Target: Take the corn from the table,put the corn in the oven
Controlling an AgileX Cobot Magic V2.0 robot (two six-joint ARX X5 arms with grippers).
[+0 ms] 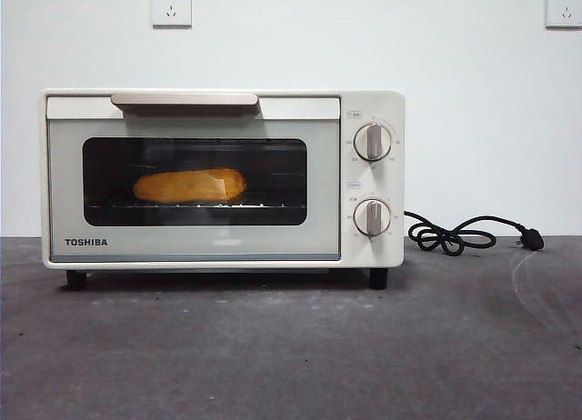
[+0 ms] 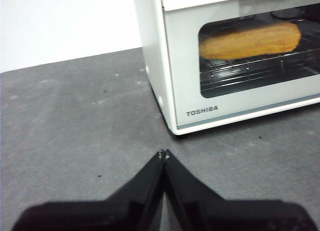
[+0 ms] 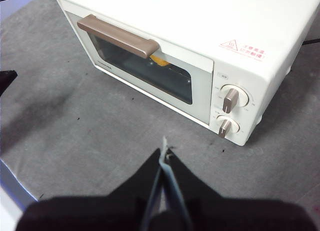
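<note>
The corn (image 1: pixel 189 185) lies inside the oven (image 1: pixel 373 179) — door closed.

From my console I count 1 oven (image 1: pixel 223 179) on 1 table (image 1: pixel 273 356), with 1 corn (image 1: pixel 190 185) cob lying on the 1 wire rack (image 2: pixel 260 66) behind the closed glass door. The oven front carries 1 bar handle (image 1: pixel 185 99) and 2 round knobs: 1 upper knob (image 1: pixel 373 142), 1 lower knob (image 1: pixel 372 217). I see 1 black cord (image 1: pixel 455 236), ending in 1 plug (image 1: pixel 532 240), and 2 wall sockets (1 left socket (image 1: pixel 171 5), 1 right socket (image 1: pixel 564 6)). I count 2 grippers, 1 per wrist view: the left gripper (image 2: pixel 163 153) and the right gripper (image 3: pixel 164 150), each with 2 jaws pressed together.
</note>
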